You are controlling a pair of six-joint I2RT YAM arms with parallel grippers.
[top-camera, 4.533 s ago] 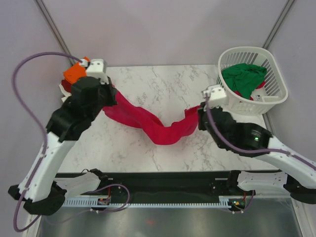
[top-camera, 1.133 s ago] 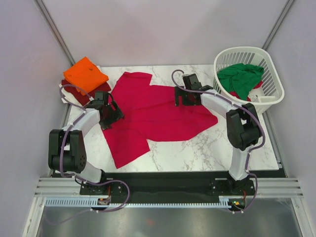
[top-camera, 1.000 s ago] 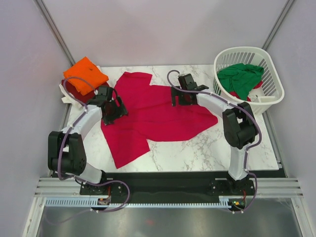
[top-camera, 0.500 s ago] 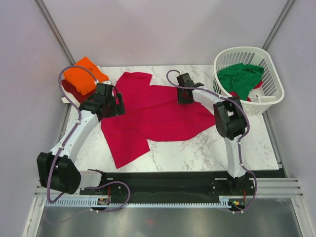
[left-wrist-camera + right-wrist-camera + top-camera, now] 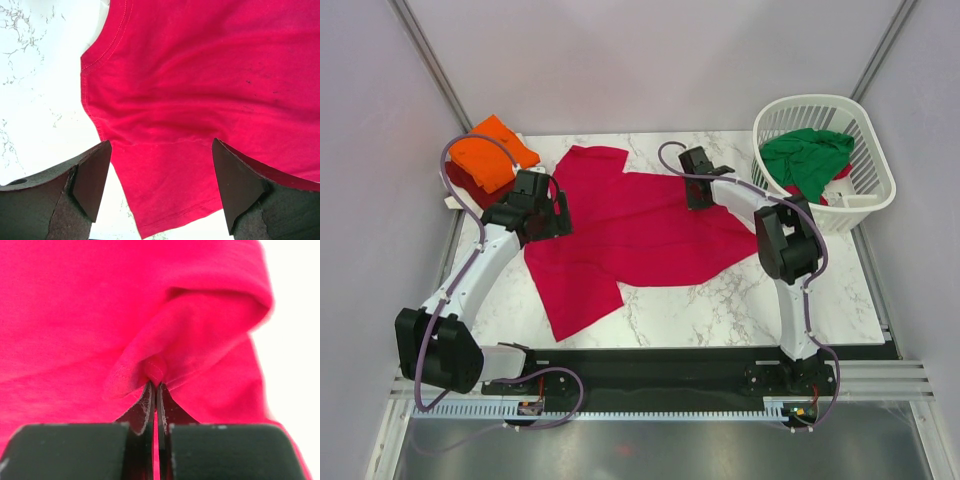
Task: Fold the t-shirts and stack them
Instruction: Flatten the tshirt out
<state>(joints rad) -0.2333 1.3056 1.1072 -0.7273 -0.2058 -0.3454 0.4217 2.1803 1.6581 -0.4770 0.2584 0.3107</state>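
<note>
My right fingers [image 5: 154,390] pinch the far edge of the crimson t-shirt [image 5: 640,225] spread on the desk [image 5: 720,290]. My left fingers [image 5: 556,212] hang wide over its left side. I judge the shirt is still being spread flat; right must let go and grip again next.

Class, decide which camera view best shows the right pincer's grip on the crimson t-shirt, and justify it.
The right wrist view: the right pincer is shut on a pinched fold of the crimson t-shirt, close up. The top external view shows where it sits, at the shirt's far edge. The left wrist view misses it.
</note>
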